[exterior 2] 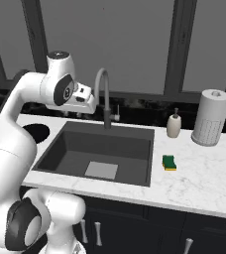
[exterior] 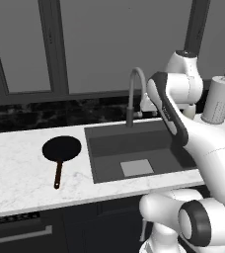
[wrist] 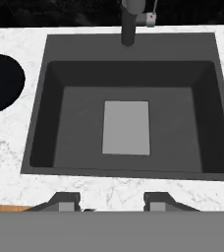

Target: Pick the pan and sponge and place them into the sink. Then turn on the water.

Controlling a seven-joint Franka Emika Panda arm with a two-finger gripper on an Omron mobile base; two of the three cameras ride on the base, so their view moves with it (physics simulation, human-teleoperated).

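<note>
Dark finger tips of the gripper (wrist: 111, 201) rise at six o'clock in the hand view, standing apart with bare marble showing between them — nothing is clamped. The hand hangs above the near rim of the sink (wrist: 40, 123), looking down into the dark grey basin, whose lighter grey square lies at the middle of the floor.

In that same view the faucet (wrist: 128, 22) stands at twelve o'clock, its base on the far rim of the basin, and the pan (wrist: 1, 83) shows as a black round at nine o'clock, cut by the picture's edge, on the white marble counter (wrist: 6, 162) and apart from the sink.

From the left base view the pan (exterior: 61, 149) lies flat on the counter at nine o'clock from the sink (exterior: 97, 158), near its left rim but not touching, with its thin reddish-brown handle pointing toward six o'clock.

From the right base view the sponge (exterior 2: 169, 162) rests on the marble at three o'clock from the sink (exterior 2: 149, 154), just beside its right rim, green layer showing on the far side. Beyond it, toward twelve o'clock, stands a small soap dispenser (exterior 2: 174, 124), and a paper towel roll (exterior 2: 210, 117) is upright further right — toward two o'clock from the sponge.
</note>
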